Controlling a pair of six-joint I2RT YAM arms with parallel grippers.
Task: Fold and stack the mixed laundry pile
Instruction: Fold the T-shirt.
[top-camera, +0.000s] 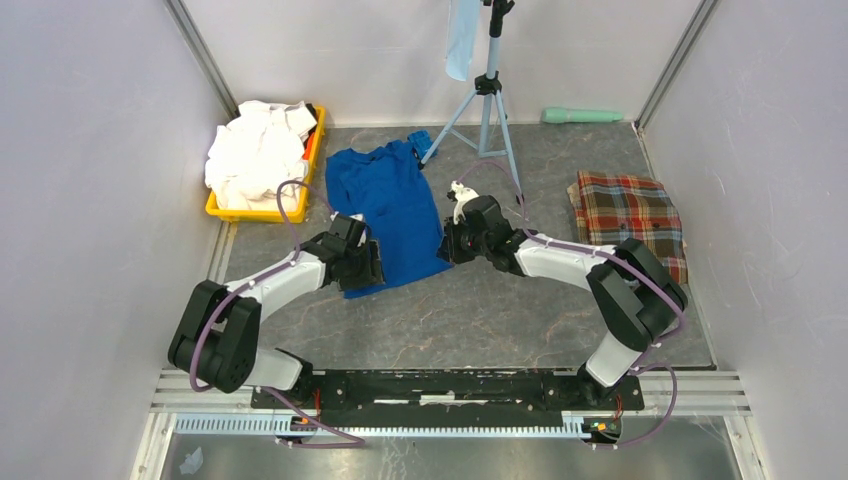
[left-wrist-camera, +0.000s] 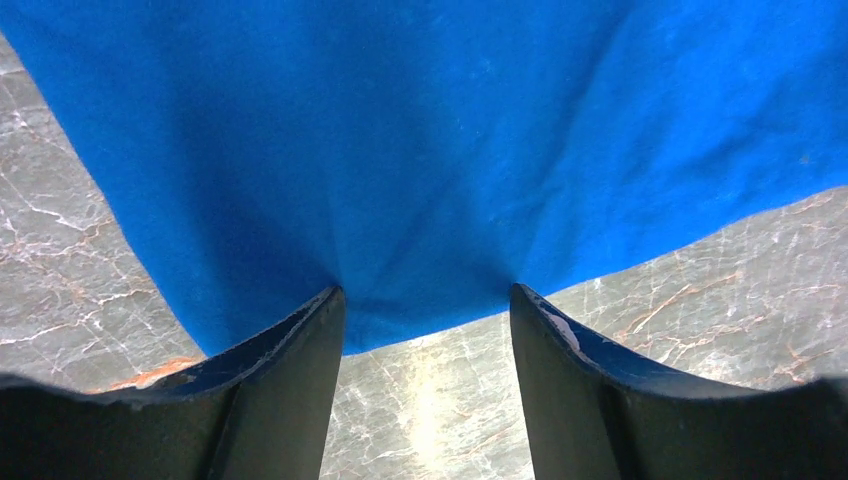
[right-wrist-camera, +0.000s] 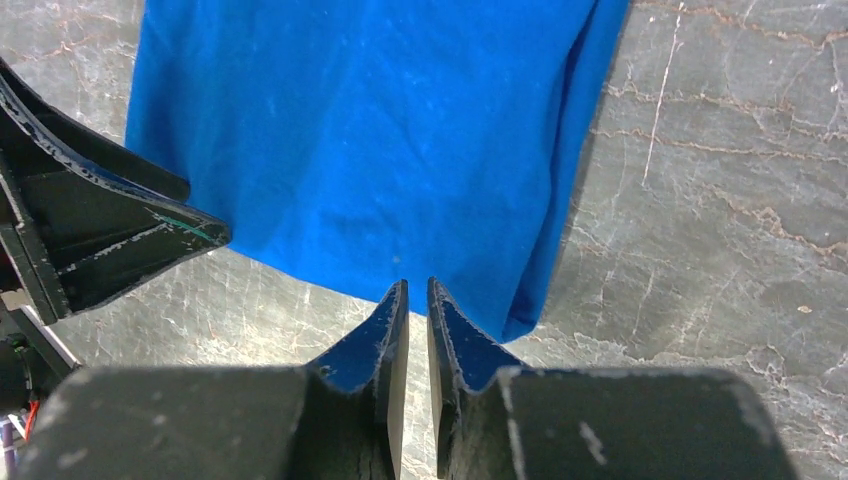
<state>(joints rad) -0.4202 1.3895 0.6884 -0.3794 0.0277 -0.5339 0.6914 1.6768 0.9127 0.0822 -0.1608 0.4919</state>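
While the royal-blue T-shirt (top-camera: 385, 200) lies flat on the tabletop (top-camera: 480, 310), both my hands meet its near hem.
Its long axis runs straight ahead of me, collar farthest. My left hand (left-wrist-camera: 427, 295) stands well open astride the hem, cloth puckered between the jaws, nothing gripped. My right hand (right-wrist-camera: 417, 285) is nearly closed at the hem's right corner; whether cloth is pinched, I cannot tell. Only the top view shows the whole shirt.
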